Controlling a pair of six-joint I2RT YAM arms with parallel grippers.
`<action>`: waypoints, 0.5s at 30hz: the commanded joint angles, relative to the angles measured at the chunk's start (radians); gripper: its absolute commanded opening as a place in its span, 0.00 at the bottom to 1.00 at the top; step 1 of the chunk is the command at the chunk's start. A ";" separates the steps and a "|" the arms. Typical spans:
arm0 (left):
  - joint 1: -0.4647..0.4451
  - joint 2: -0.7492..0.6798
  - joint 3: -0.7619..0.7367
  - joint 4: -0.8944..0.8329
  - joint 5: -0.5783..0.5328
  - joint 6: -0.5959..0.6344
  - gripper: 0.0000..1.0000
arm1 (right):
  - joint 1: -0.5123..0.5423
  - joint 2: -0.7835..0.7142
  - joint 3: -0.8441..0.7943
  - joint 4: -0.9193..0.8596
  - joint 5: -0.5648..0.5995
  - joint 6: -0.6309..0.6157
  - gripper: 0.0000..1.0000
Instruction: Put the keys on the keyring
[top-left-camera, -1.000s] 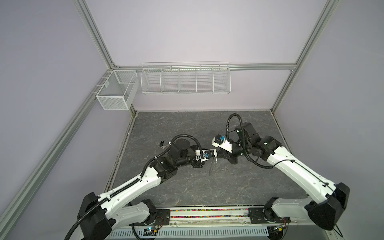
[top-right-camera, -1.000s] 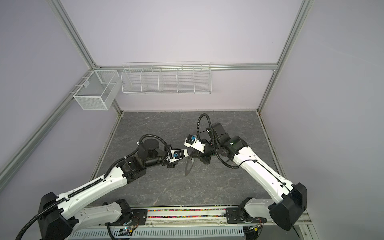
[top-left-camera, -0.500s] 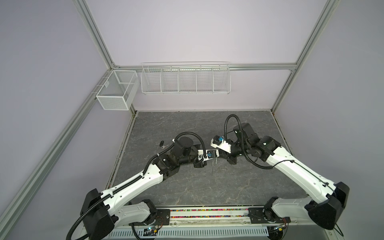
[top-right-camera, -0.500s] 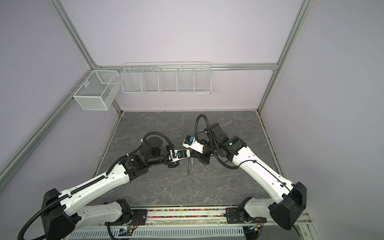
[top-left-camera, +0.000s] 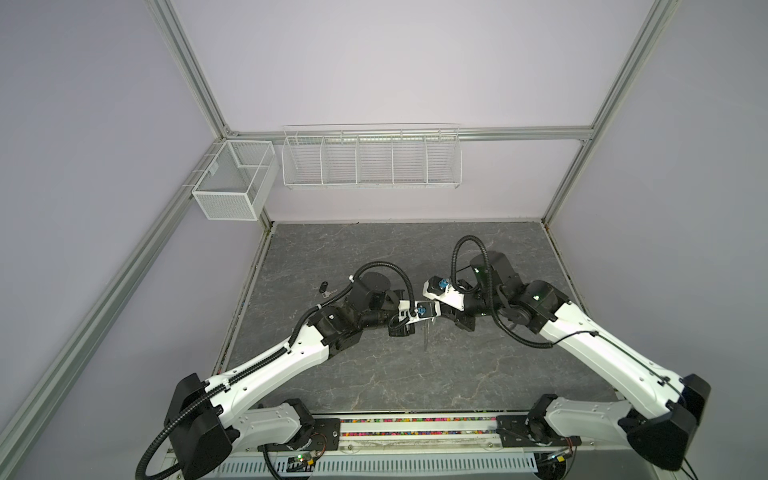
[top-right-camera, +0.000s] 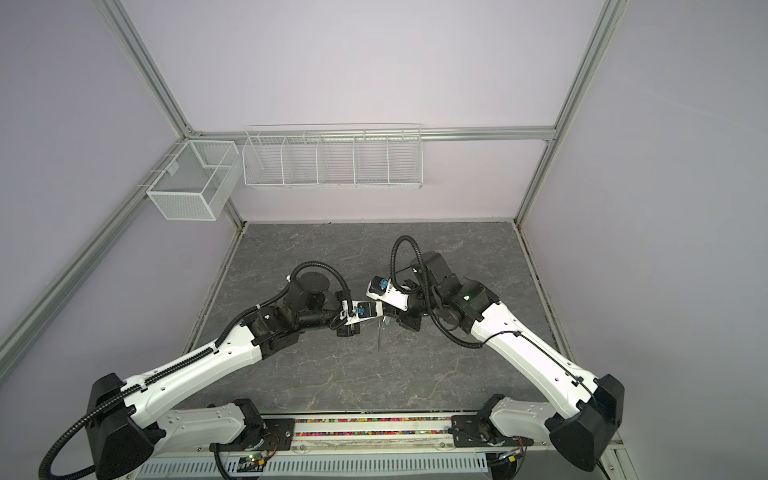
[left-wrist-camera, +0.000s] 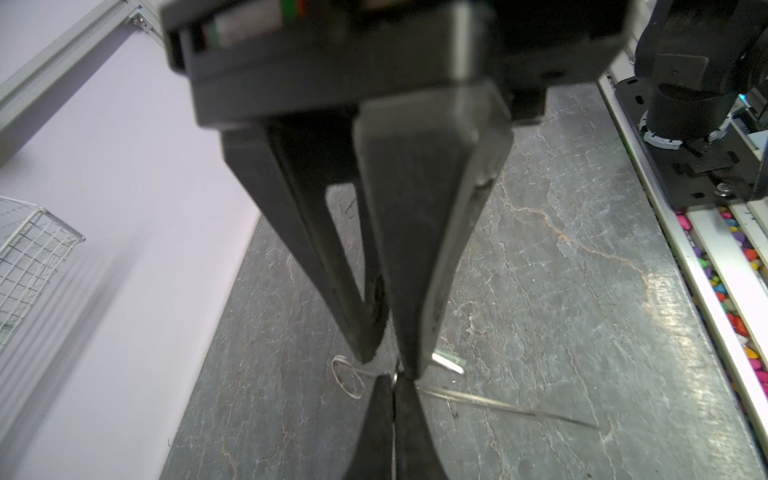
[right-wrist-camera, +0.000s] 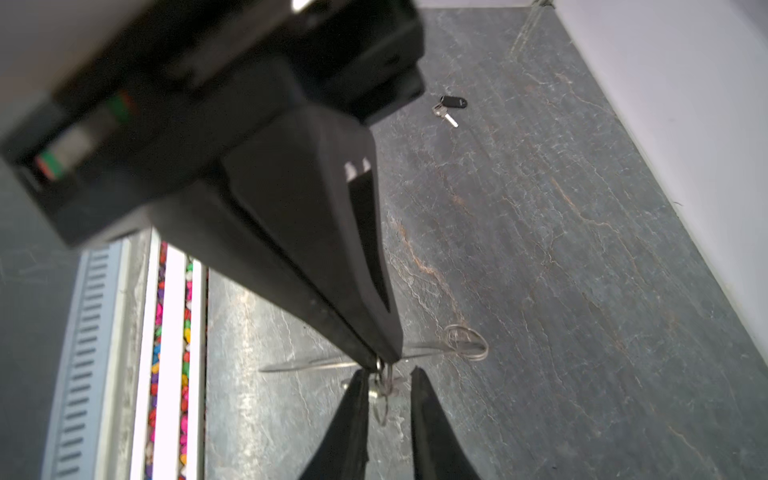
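Over the middle of the desk (right-wrist-camera: 540, 249) the pincers meet tip to tip. The right wrist view shows the left gripper (right-wrist-camera: 388, 374) nipped tight on the edge-on keyring (right-wrist-camera: 307, 365) and the right gripper (right-wrist-camera: 376, 359) with tips slightly apart at its rim. The left wrist view catches the pale key (left-wrist-camera: 448, 361) beside them, while the black key (right-wrist-camera: 454, 102) lies near the desk's left edge.

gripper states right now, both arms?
Left gripper: closed, fingers pinching the flat grey metal keyring disc by its wire loops.
Right gripper: looks slightly open, fingers apart at the same disc's rim.
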 joint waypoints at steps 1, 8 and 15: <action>-0.002 -0.007 -0.020 0.069 0.029 -0.051 0.00 | -0.002 -0.054 -0.052 0.096 0.069 0.003 0.35; 0.045 -0.022 -0.063 0.216 0.055 -0.213 0.00 | -0.050 -0.138 -0.146 0.127 0.144 0.108 0.39; 0.062 -0.033 -0.121 0.399 0.036 -0.367 0.00 | -0.082 -0.206 -0.233 0.231 0.090 0.255 0.45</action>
